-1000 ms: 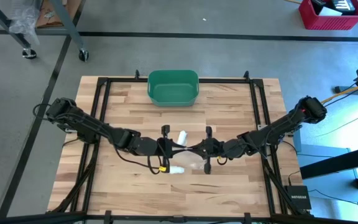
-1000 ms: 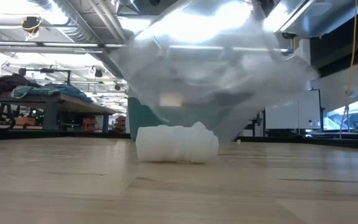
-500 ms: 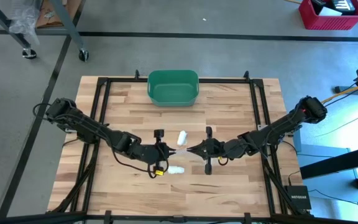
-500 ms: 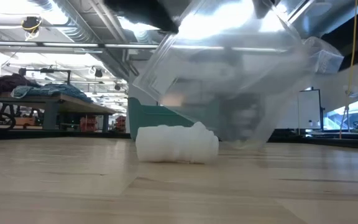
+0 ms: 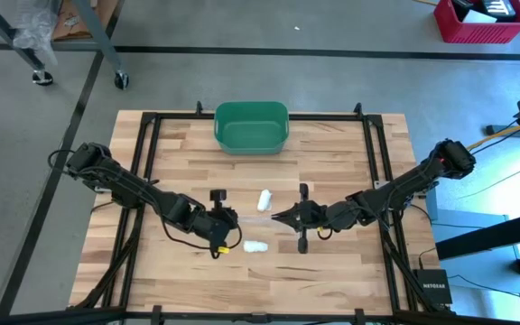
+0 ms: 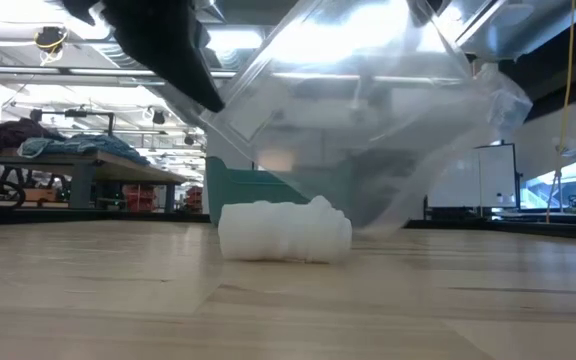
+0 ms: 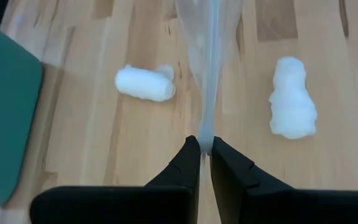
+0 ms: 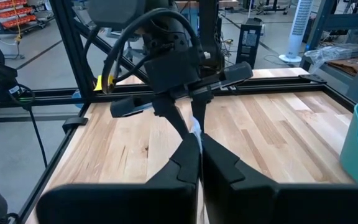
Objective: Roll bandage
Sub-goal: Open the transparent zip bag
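Pinching a clear plastic bag (image 7: 209,74) between them, left fingers (image 7: 205,148) and right fingers (image 8: 199,144) clamp opposite edges; two soft, light bandage rolls (image 7: 145,83) lie on the counter (image 7: 104,143) flanking it, best gripped mid-body.

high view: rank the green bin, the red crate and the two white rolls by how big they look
1. green bin
2. red crate, cut off by the frame edge, so its full size is unsure
3. the two white rolls, which look about alike, too close to rank
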Action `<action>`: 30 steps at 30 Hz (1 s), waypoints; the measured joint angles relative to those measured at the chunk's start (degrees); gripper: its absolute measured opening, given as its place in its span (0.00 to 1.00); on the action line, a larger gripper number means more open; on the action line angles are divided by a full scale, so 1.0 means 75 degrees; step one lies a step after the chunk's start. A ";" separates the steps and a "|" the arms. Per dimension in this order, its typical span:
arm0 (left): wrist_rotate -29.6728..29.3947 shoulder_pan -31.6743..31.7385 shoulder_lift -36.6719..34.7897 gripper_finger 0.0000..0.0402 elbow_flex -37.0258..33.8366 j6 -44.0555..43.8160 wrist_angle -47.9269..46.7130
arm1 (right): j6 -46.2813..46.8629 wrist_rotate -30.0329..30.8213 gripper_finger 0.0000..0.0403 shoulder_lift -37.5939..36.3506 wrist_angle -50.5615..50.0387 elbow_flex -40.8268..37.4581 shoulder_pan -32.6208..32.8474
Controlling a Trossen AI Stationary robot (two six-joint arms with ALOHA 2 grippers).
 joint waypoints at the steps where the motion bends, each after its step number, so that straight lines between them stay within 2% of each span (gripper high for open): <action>1: 0.0048 0.0000 0.0000 0.05 0.0001 0.0029 -0.0056 | 0.0000 0.0000 0.02 0.0000 -0.0002 0.0000 0.0000; 10: 0.0084 0.0000 0.0001 0.05 0.0001 0.0359 -0.0117 | 0.0001 -0.0081 0.02 0.0000 -0.0010 0.0012 0.0003; 12: 0.0173 0.0038 0.0002 0.07 0.0001 0.0008 -0.0118 | 0.0001 -0.0134 0.02 0.0000 -0.0017 0.0012 0.0003; 18: 0.0449 0.0121 0.0015 0.25 0.0018 -0.0190 -0.0343 | 0.0001 -0.0137 0.02 -0.0003 -0.0012 0.0015 0.0003; 23: 0.0949 0.0056 -0.0084 0.39 0.0713 0.0227 -0.1144 | 0.0002 -0.0136 0.02 -0.0003 -0.0016 0.0015 0.0003; 30: 0.0604 -0.0047 -0.0647 0.43 0.1416 0.0766 -0.1237 | 0.0001 -0.0137 0.02 -0.0003 -0.0029 0.0015 0.0003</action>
